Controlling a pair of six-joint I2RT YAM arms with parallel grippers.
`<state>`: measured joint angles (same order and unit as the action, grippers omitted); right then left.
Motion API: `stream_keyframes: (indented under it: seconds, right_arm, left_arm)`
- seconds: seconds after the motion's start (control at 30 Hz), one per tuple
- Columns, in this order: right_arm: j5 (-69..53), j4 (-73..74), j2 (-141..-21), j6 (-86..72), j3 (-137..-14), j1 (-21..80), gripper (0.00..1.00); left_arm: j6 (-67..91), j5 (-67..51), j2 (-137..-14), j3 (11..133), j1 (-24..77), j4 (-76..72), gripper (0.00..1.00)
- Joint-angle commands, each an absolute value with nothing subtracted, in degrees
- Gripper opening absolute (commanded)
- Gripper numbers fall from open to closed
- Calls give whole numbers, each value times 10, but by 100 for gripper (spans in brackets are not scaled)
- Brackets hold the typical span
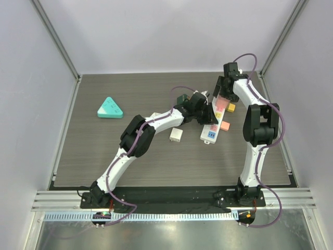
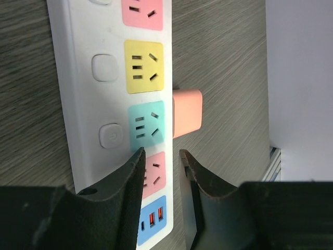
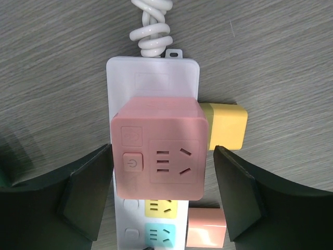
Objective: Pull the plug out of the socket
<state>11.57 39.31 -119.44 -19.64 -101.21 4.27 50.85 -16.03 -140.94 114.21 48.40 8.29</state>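
While my left gripper [image 2: 161,152] sits narrowly parted over the power strip [image 2: 78,109], my right gripper [image 3: 164,156] brackets the pink plug [image 3: 158,130].
Jaws spread, plug between.

Only power symbols read: on the pink plug's button [image 3: 131,162] and a power strip button [image 2: 110,136].

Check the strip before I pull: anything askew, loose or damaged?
Nothing looks damaged. The pink cube plug sits square on the power strip at its cord end, the open right gripper astride it. Only oddity: a yellow block and a salmon block lie on the table against the strip's side, not in any socket.
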Motion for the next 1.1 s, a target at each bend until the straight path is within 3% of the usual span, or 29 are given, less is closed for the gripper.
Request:
stream_keyframes:
  seconds: [0.0,0.3,0.37,0.43,0.53,0.57,0.67,0.77,0.87,1.07]
  right_arm:
    - [112,374,-1190,-213,-1005,45,81]
    - [137,365,-1190,-221,-998,50,71]
    - [139,364,-1189,-224,-998,51,56]
    - [138,365,-1188,-229,-998,54,54]
    - [142,364,-1185,-233,-1001,55,40]
    - [142,365,-1181,-236,-1001,59,23]
    - [132,369,-1170,-240,-1007,62,1]
    - [95,378,-1168,-248,-1020,53,1]
    - [-34,357,-1161,-274,-1006,24,1]
    - [-112,314,-1137,-296,-974,-11,1]
  left_arm:
    - [512,-127,-1422,1127,483,137,33]
    - [520,-114,-1431,1127,483,162,31]
    - [530,-112,-1436,1133,483,177,29]
    - [534,-112,-1448,1147,482,199,28]
    - [541,-114,-1458,1150,483,209,25]
    - [543,-116,-1459,1149,482,210,24]
    - [548,-114,-1464,1143,482,212,22]
    - [549,-111,-1463,1132,482,211,22]
    - [549,-102,-1458,1117,482,210,21]
    - [550,-96,-1464,1107,481,210,20]
